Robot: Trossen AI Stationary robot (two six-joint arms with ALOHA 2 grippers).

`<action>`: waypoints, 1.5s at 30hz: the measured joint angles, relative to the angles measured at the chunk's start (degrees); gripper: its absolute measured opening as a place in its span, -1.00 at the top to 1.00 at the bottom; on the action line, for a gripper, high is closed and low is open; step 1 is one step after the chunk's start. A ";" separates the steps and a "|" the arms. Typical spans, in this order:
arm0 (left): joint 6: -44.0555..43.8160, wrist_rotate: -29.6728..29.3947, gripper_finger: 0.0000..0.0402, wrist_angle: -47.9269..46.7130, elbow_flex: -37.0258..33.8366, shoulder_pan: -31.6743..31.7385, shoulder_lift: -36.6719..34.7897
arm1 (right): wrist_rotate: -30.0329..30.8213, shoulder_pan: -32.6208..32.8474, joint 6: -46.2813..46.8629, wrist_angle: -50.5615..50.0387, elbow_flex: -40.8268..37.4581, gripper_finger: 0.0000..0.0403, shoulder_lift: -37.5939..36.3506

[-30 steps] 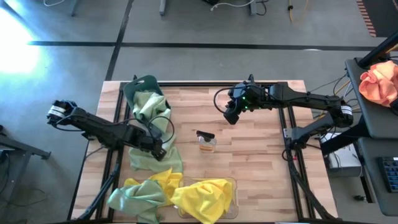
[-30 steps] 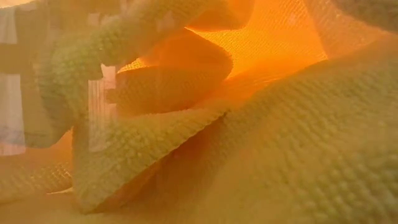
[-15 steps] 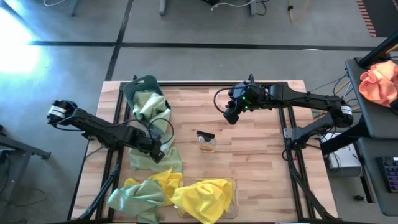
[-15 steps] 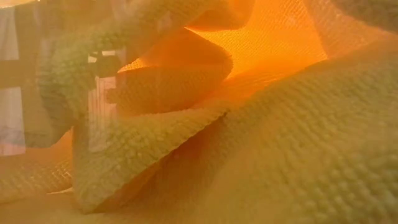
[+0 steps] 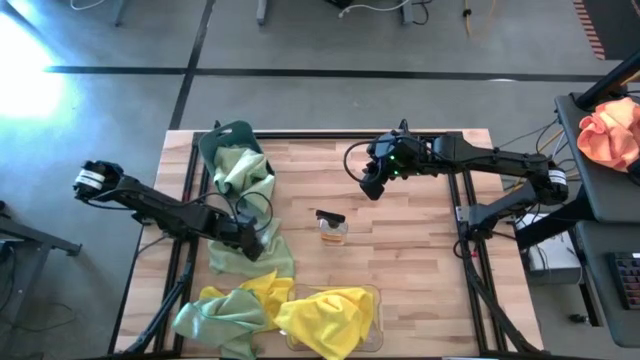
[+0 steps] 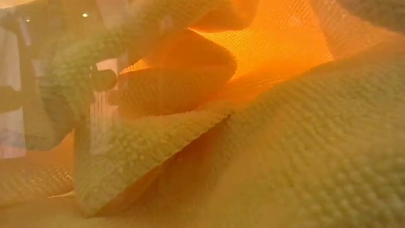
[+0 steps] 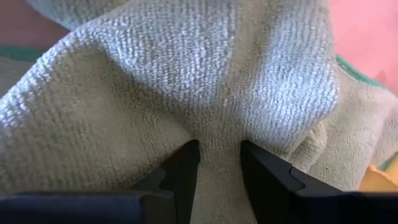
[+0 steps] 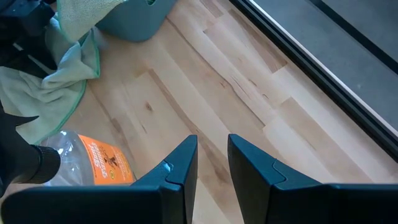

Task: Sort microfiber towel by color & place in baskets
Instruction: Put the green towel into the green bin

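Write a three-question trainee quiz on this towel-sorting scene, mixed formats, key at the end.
1. True or false: the left pincer is pinching a sage green towel.
2. Which basket already holds a green towel? A) the teal basket B) the clear basket
3. Fill in: the right pincer hangs open over bare ____, holding nothing.

Key: 1 false; 2 A; 3 table.

Overhead; low lens against yellow towel [image 6: 266,158]
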 joint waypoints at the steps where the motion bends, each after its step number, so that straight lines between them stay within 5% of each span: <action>1: -0.73 -0.01 0.44 0.00 -0.02 0.00 0.01 | 0.00 0.00 0.00 0.00 0.00 0.59 0.00; 26: 1.58 -4.14 0.99 -0.47 6.85 0.00 0.33 | 0.06 -0.01 -0.50 0.07 -0.17 0.59 0.00; 33: 2.48 -1.67 0.82 1.53 6.60 0.00 0.31 | 0.06 -0.01 -0.50 0.07 -0.30 0.59 0.00; 45: 6.44 3.55 0.15 5.99 6.52 -0.04 0.31 | 0.08 -0.01 -0.50 0.09 -0.37 0.59 0.00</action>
